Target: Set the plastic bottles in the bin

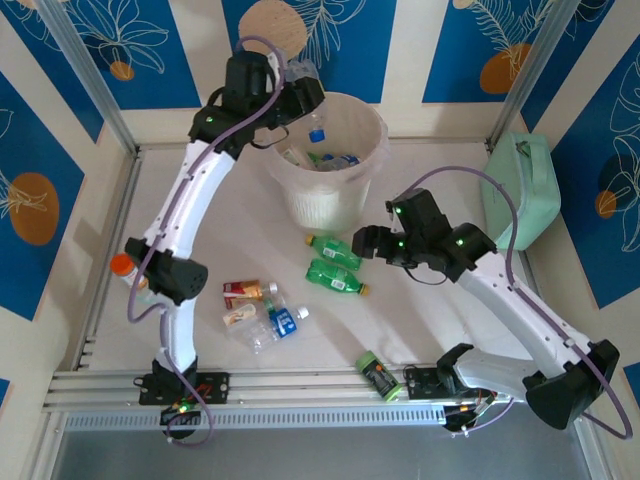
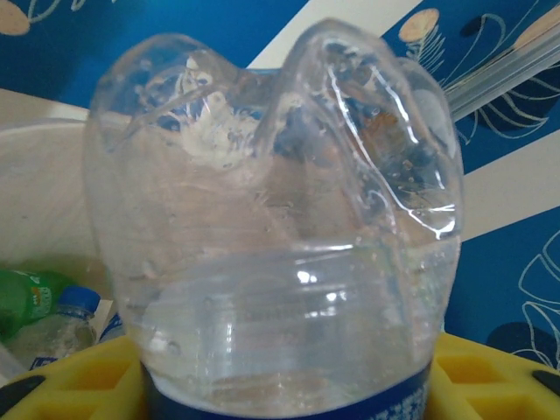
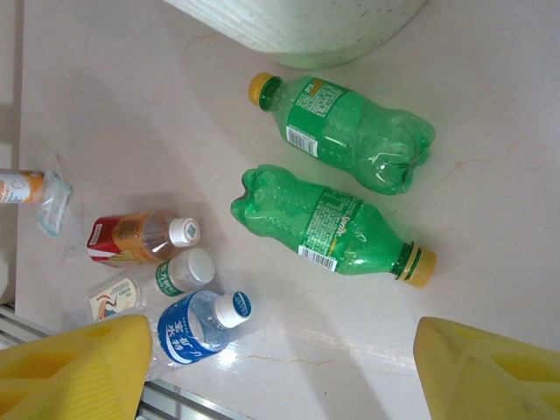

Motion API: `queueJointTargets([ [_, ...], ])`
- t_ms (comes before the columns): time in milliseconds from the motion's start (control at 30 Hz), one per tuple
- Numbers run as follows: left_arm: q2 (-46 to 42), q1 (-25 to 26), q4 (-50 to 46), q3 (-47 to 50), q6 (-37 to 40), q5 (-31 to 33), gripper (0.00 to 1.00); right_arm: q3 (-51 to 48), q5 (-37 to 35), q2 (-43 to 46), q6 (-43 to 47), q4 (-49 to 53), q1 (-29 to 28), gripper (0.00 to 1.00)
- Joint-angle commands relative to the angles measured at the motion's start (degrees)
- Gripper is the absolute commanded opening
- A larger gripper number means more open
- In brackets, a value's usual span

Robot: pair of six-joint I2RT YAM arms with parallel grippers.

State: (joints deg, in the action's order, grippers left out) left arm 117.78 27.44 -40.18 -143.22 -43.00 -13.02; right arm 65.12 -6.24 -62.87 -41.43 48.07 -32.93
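My left gripper point(image 1: 303, 95) is shut on a clear bottle with a blue label point(image 2: 280, 219), held above the far rim of the bin point(image 1: 374, 128). The yellow fingers point(image 2: 74, 381) press both its sides. Inside the bin lie a green bottle point(image 2: 26, 297) and a blue-capped one point(image 2: 66, 319). My right gripper point(image 1: 365, 243) hangs open over the table right of two green bottles point(image 3: 354, 131) point(image 3: 324, 223), with nothing between its fingers point(image 3: 490, 367). A red-labelled bottle point(image 3: 131, 236), a cream-labelled one point(image 3: 166, 280) and a blue-labelled one point(image 3: 197, 324) lie clustered at the front left.
A mint-green case point(image 1: 520, 190) stands at the right wall. A dark cylinder with a green cap point(image 1: 378, 375) lies by the front rail. An orange-capped bottle point(image 1: 125, 268) sits at the left edge behind the left arm's elbow.
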Motion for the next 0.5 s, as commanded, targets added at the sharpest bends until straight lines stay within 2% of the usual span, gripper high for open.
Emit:
queueJointTargets([
  [0,2.8,-0.11,-4.67,-3.99,1.08,2.07,0.53,-1.45,2.53,1.85,-0.67,0.62,1.88,0.79],
  [100,4.52,-0.04,-5.66,-3.93,0.99,1.81,0.57,-2.98,3.84,2.05,-0.8,0.28,4.01,0.79],
  [300,4.88,0.51,-5.34,-3.64,2.14,1.0,0.79,-6.03,7.33,0.36,-0.49,-1.6,7.21,0.79],
  [467,3.0,0.6,-4.43,-3.56,1.96,0.82,0.82,-6.65,8.06,-1.42,-0.19,-2.31,7.83,0.81],
])
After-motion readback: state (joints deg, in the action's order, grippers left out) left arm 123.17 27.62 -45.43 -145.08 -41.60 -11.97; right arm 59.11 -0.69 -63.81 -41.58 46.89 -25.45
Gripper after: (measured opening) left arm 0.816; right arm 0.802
